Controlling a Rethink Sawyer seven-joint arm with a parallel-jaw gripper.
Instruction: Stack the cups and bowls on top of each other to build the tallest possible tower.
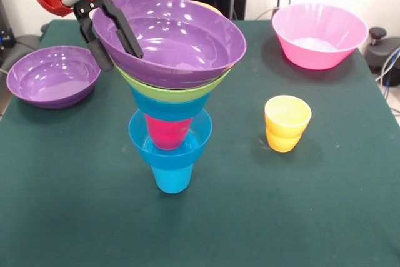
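The tower stands mid-table: blue cup [172, 176] lowest, then a small blue bowl [197, 139], the red cup [167, 130], a second blue bowl [172, 105], the lime green bowl [175, 90] and a wide purple bowl [181, 42] on top, tilted. A sliver of orange rim [210, 7] shows behind the purple bowl. My gripper [120, 59] is at that bowl's left rim, one finger inside the bowl, one outside, closed on its wall. The yellow cup [287, 123] stands alone to the right.
A second purple bowl [53, 76] sits at the left edge of the green table. The pink bowl [319, 35] sits at the far right. Cables and dark equipment lie beyond the table's right side.
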